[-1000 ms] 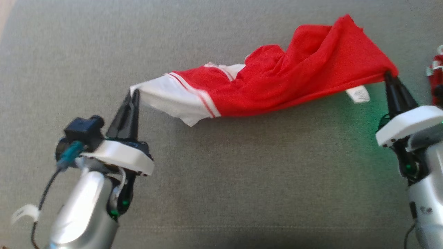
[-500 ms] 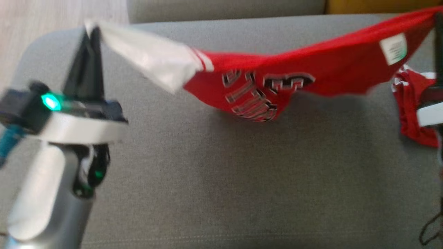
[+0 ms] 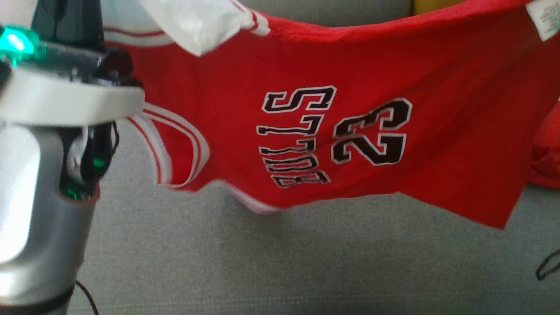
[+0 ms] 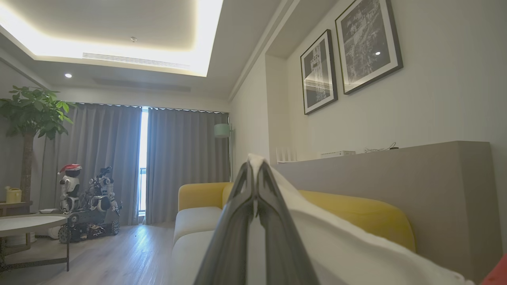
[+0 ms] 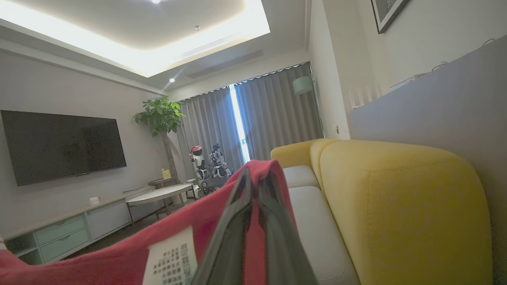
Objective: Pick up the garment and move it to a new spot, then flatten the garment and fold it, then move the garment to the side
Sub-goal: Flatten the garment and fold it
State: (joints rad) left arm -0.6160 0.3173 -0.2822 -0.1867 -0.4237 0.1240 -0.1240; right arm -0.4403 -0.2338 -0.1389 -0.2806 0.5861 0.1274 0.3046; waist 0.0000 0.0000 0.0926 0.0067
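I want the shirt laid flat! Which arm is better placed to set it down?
Probably the left gripper: its jaws pinch the jersey at a white corner above bare grey cushion; the right gripper holds the end beside another red garment.

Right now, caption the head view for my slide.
Red number 23 jersey hangs spread above the grey sofa seat, its white end held by the left gripper.

The garment [image 3: 437, 87]: red body, black "23" and lettering edged white, white-and-red striped trim; the corner in the left gripper [image 4: 255, 171] is plain white. At the right gripper [image 5: 256, 177] the cloth is red, a white label [image 5: 170, 261] with small dark print left of it. Sofa seat [image 3: 306, 262] beneath both grippers grey, cushion [image 5: 396, 206] right of the right gripper yellow.
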